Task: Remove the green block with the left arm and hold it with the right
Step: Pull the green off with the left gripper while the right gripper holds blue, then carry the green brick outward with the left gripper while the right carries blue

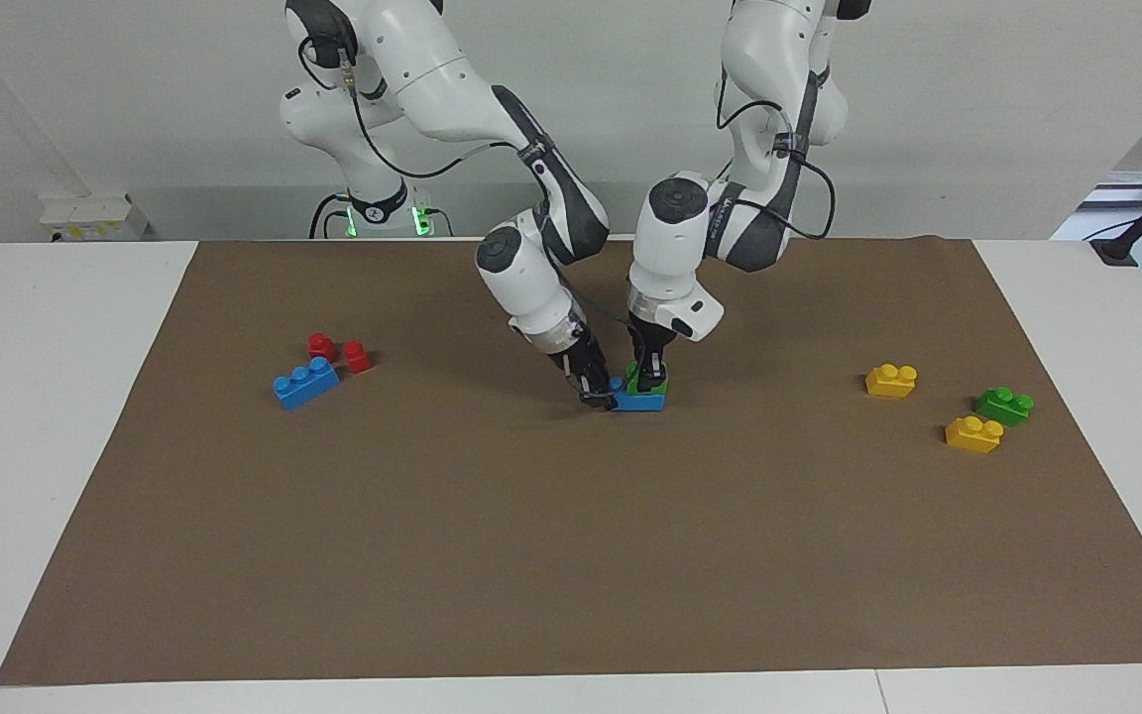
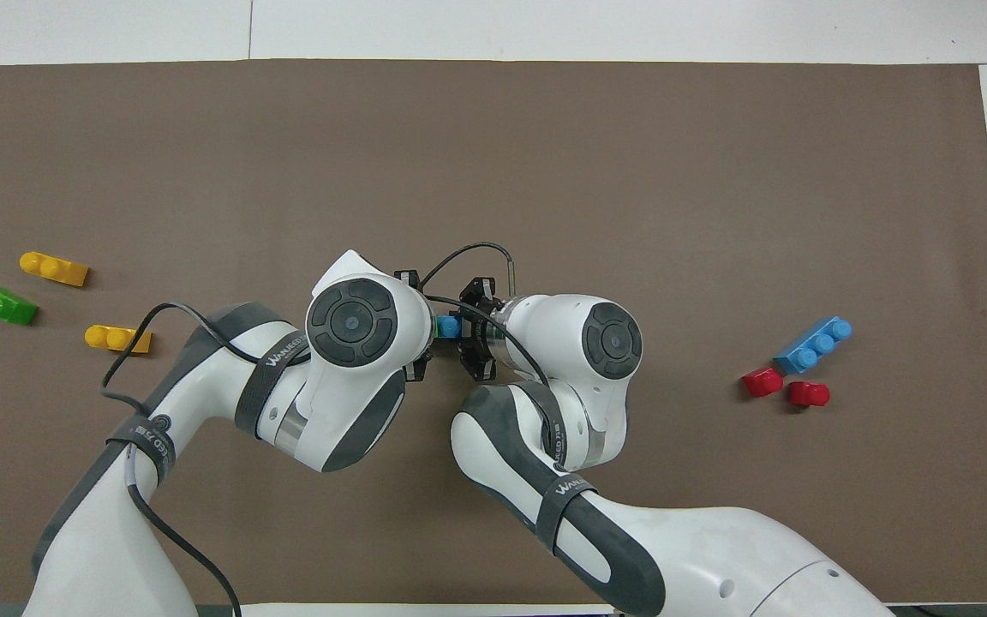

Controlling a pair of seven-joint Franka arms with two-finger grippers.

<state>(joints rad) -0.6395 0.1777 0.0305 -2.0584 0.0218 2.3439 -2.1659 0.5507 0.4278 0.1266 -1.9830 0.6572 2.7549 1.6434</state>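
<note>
Leaning inward, left gripper clamping green block, right gripper clamping blue brick.

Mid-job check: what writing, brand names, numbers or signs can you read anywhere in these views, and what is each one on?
"WANUEED..." seems to be printed on the grey strap around the left arm; the letters after that are too small to read.
Similar lettering on the grey strap around the right arm: too blurred to read.
Lettering on the left arm's strap in the facing view: unreadable.
Toy bricks, brown mat: no text visible.
</note>
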